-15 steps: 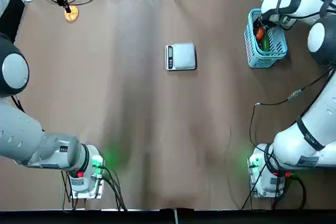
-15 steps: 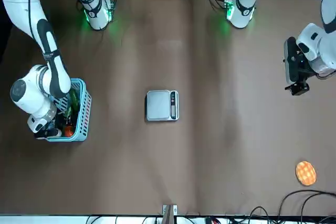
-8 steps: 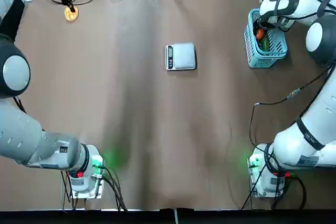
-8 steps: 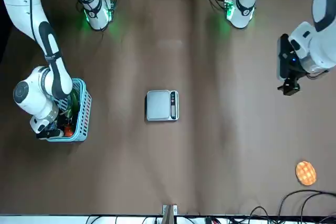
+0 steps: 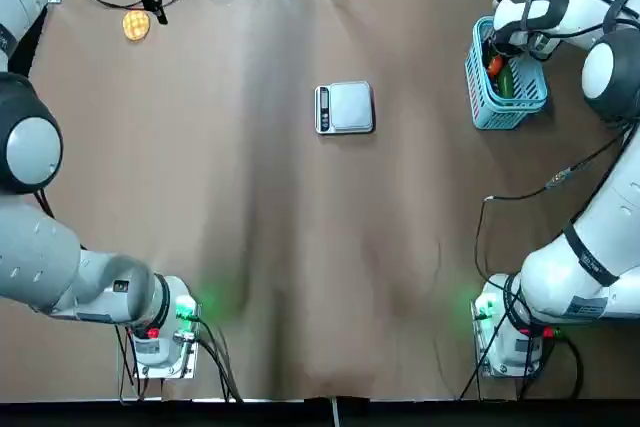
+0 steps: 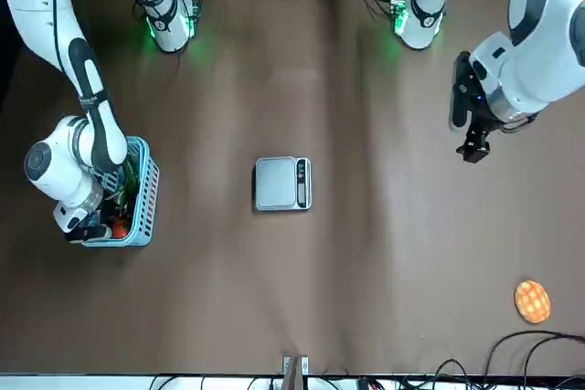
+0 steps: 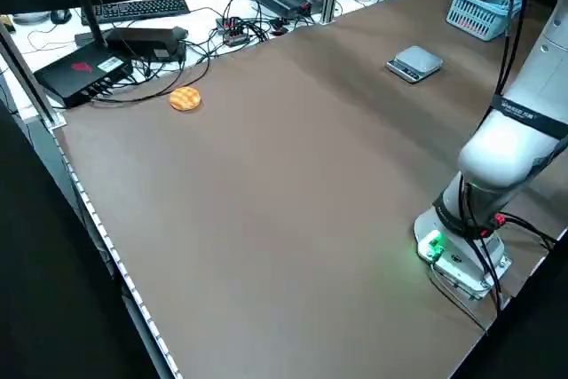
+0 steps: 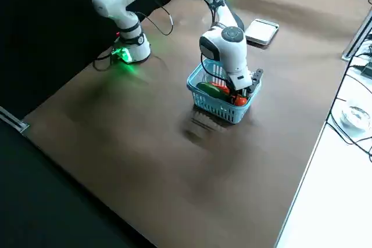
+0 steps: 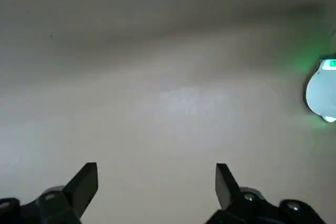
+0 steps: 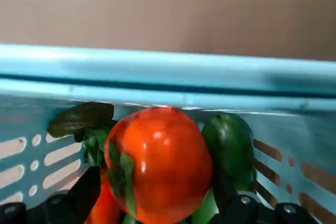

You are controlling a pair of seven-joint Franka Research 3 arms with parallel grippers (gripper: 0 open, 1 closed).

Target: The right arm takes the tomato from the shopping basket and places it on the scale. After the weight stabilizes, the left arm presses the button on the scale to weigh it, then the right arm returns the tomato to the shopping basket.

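Barely started: right hand (image 10: 157, 203) reaching into basket (image 5: 505, 82), fingers spread either side of tomato (image 10: 157, 163), not yet gripping. Scale (image 5: 345, 108) sitting bare, well apart. Left hand (image 9: 156, 182) hovering open over counter (image 5: 300, 247). Placing, weighing, returning all remaining.

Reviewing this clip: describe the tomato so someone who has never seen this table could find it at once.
Find the light-blue shopping basket near the table's far edge on the robot's right, where the right gripper reaches in. The tomato lies inside, between that gripper's fingers. It is round, glossy orange-red with a green stem, unlike the long dark-green vegetable beside it.
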